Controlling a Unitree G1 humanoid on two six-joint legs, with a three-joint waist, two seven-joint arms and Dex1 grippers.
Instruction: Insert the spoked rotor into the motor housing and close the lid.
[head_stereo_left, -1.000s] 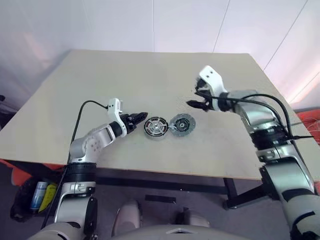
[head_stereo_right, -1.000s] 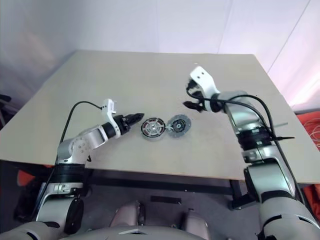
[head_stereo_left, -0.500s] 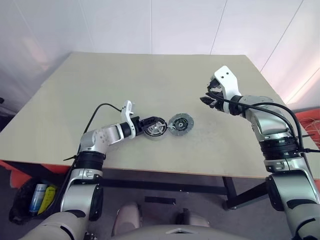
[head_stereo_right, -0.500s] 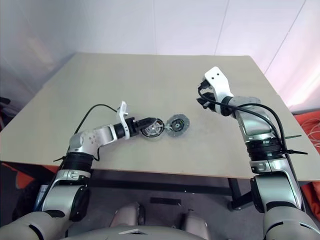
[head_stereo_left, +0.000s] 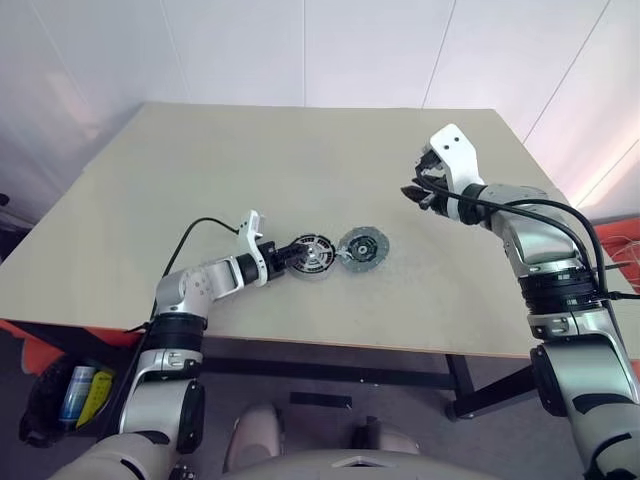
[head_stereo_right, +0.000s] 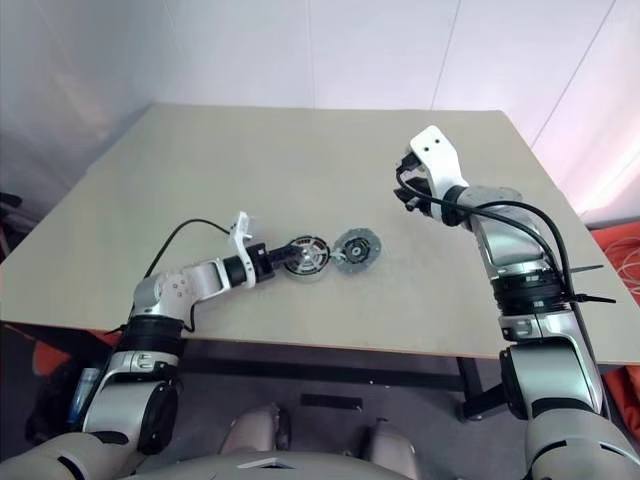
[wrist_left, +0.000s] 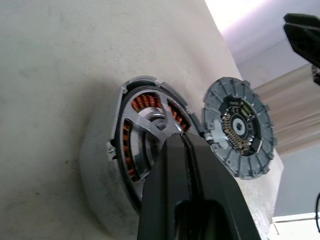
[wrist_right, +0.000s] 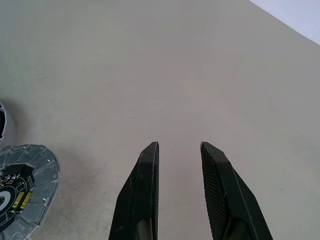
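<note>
My left gripper (wrist_left: 181, 145) has reached the motor housing (head_stereo_left: 312, 254), jaws shut on the seated spoked rotor (wrist_left: 150, 122); lid (head_stereo_left: 364, 246) touching beside it; right gripper (wrist_right: 179, 150) part-open, empty, over bare table (head_stereo_left: 300, 160)

A plain beige table (head_stereo_left: 300, 160) is carrying two round parts near its front edge. The motor housing (head_stereo_left: 313, 255), showing copper windings around a silver middle, is lying on the tabletop. The lid (head_stereo_left: 363, 246), a flat grey disc with a dark inner ring, is sitting just beside it, their rims touching or nearly so.
</note>
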